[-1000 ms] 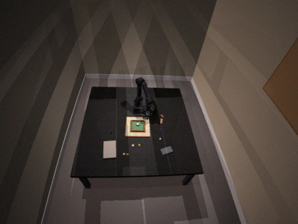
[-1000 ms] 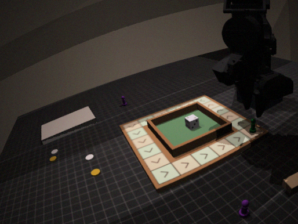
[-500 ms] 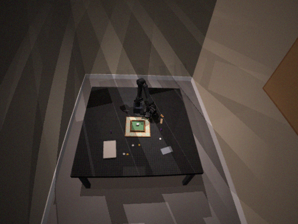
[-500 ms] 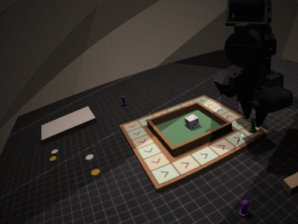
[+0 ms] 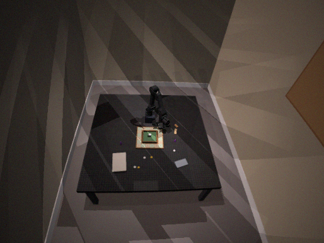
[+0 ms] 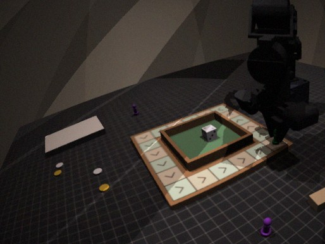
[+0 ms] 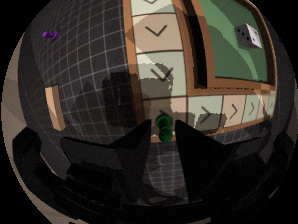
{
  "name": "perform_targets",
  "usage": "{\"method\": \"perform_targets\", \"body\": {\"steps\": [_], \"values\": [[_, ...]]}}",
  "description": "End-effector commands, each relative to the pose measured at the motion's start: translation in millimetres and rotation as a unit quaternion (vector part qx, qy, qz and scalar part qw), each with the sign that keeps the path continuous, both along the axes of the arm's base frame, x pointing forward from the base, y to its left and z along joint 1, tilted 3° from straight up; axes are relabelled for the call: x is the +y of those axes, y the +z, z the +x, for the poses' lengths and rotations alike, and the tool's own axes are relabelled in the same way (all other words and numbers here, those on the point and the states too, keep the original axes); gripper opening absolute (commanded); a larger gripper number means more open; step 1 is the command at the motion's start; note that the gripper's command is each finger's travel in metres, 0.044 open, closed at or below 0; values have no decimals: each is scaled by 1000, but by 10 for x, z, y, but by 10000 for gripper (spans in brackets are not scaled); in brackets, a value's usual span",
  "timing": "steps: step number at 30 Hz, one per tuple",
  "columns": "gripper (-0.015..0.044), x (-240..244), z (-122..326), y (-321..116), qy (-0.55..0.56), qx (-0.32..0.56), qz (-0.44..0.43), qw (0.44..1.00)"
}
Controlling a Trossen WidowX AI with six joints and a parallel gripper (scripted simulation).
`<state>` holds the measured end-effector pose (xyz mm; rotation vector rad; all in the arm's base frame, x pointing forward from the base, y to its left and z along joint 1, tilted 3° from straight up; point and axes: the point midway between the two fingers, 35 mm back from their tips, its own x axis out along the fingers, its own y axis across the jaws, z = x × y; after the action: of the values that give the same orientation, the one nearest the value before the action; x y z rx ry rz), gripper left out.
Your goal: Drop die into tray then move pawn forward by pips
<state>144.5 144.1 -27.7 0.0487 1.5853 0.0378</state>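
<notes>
The white die (image 5: 149, 135) (image 6: 209, 133) (image 7: 248, 36) lies in the green dice tray (image 6: 221, 152) (image 7: 235, 85); its top pips are too blurred to read surely. The board (image 6: 153, 173) (image 7: 132, 60) has arrowed squares around the tray. The green pawn (image 6: 275, 137) (image 7: 164, 121) stands upright on the corner square nearest the arm base. My gripper (image 6: 276, 136) (image 7: 162, 123) is low over that corner, its fingers on either side of the pawn. In the wrist view a narrow gap shows between each fingertip and the pawn, so the gripper is partly open.
A wooden block (image 6: 319, 198) (image 7: 55, 108) lies beside the board near the gripper. Purple pawns (image 6: 266, 225) (image 6: 135, 110) stand off the board on both sides. Yellow and white discs (image 6: 104, 187) (image 6: 97, 170), a pale box (image 5: 119, 162) and a grey-blue slab (image 5: 181, 163) lie farther out.
</notes>
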Motion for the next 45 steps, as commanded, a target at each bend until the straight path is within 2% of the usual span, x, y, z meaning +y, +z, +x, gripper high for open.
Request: {"method": "perform_targets", "body": {"steps": [1, 6, 12, 32, 38, 45], "values": [[36, -12, -17, -18, -2, 2, -1, 1000], [3, -12, -17, -18, -2, 2, -1, 1000], [0, -7, -5, 19, -2, 2, -1, 1000], [0, -109, 49, 1246, -2, 2, -2, 1000], [0, -131, 58, 1236, -2, 1, -2, 1000], [0, -351, 142, 1013, -2, 1, -3, 1000]]}}
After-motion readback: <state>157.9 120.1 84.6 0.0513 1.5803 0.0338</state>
